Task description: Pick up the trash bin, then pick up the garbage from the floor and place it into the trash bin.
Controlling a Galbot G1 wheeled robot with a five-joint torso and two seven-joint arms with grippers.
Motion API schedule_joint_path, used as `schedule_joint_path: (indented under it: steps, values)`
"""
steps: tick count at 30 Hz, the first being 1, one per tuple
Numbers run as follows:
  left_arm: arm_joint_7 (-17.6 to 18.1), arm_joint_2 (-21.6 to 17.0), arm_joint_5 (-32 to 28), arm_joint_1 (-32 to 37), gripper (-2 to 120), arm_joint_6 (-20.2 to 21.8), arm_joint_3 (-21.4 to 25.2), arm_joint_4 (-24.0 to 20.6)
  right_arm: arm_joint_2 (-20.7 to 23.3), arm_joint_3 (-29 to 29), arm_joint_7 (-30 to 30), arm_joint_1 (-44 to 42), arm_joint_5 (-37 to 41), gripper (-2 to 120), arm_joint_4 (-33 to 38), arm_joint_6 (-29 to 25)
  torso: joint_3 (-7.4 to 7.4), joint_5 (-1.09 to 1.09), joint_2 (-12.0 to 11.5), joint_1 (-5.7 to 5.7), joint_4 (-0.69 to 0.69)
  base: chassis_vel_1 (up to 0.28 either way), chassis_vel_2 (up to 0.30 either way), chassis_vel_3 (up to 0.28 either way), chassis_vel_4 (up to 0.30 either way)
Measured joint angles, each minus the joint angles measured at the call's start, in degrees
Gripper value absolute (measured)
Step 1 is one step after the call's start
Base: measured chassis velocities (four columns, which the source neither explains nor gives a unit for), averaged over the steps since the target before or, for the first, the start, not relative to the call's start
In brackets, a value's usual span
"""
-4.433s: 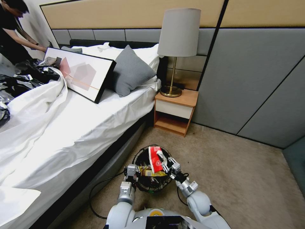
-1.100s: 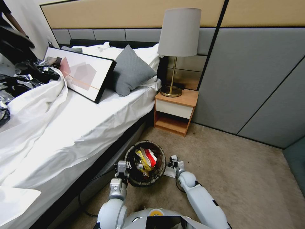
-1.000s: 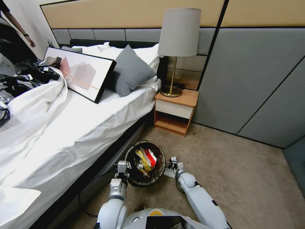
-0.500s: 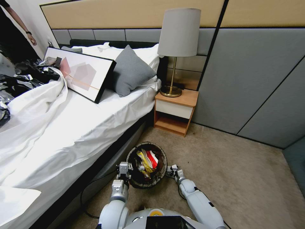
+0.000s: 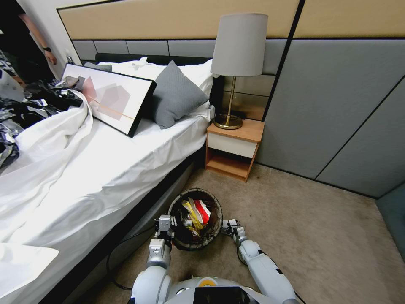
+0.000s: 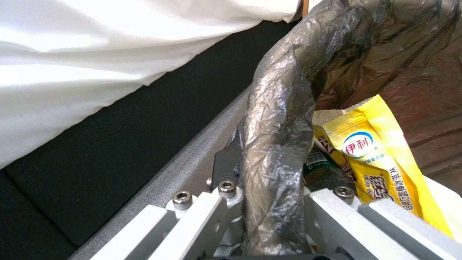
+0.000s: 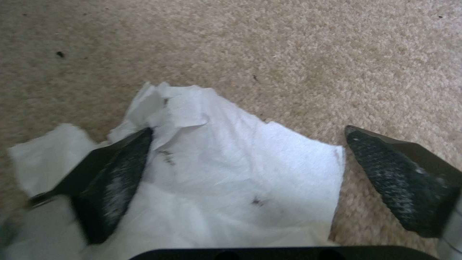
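Trash bin [image 5: 214,234] on carpet [image 5: 320,236] (bedside)

From my seat the trash bin [image 5: 195,219] sits at twelve o'clock just ahead of the torso, with the bed [image 5: 97,164] running along at ten o'clock and the nightstand [image 5: 233,148] beyond the bin at one o'clock, a lamp [image 5: 236,63] on top of it. My left gripper [image 5: 164,222] is at the bin's nine o'clock side, clamped over its rim, and wrappers [image 6: 380,159] lie inside. My right gripper [image 5: 230,226] is down at the bin's three o'clock side, its spread fingers [image 7: 113,177] straddling a tissue [image 7: 231,173] on the carpet [image 5: 320,236].
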State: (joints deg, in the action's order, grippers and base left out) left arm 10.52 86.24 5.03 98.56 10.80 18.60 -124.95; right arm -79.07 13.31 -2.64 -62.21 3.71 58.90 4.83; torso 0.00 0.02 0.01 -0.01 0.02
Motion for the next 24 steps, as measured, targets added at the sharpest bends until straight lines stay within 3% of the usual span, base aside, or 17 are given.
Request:
schedule_joint_path:
  steps: [8, 10, 14, 15, 24]
  values:
    - [0.00, -0.05, -0.03, -0.22, 1, -0.02, 0.03, 0.20, 0.99, -0.31, 1.44, -3.88, 0.02, 75, 5.42, 0.86, 0.01, -0.04, -0.01, 0.01, -0.01, 0.000, 0.000, 0.000, 0.000]
    - [0.00, -0.10, -0.13, -0.37, 1, -0.02, 0.02, 0.30, 1.61, -0.27, 1.54, -6.16, 0.29, 60, 8.11, 1.03, 0.01, -0.05, -0.01, 0.01, -0.04, 0.000, 0.000, 0.000, 0.000]
    - [-0.01, -0.12, -0.17, -0.50, 1, -0.02, -0.15, 0.45, 2.08, -0.24, 1.73, -8.50, 0.44, 51, 10.80, 1.19, 0.01, -0.03, -0.01, 0.01, -0.04, 0.000, 0.000, 0.000, 0.000]
    - [-0.02, -0.10, -0.18, -0.59, 1, -0.02, -0.30, 0.59, 2.26, -0.36, 2.04, -10.49, 0.44, 43, 13.07, 1.39, 0.02, -0.04, -0.01, 0.01, -0.05, 0.000, 0.000, 0.000, 0.000]
    - [-0.02, -0.13, -0.21, -0.28, 1, -0.13, -0.32, 0.33, 1.75, -0.23, 2.09, -10.78, -0.03, 12, 12.51, 0.24, 0.00, -0.08, -0.01, 0.01, 0.01, 0.000, 0.000, 0.000, 0.000]
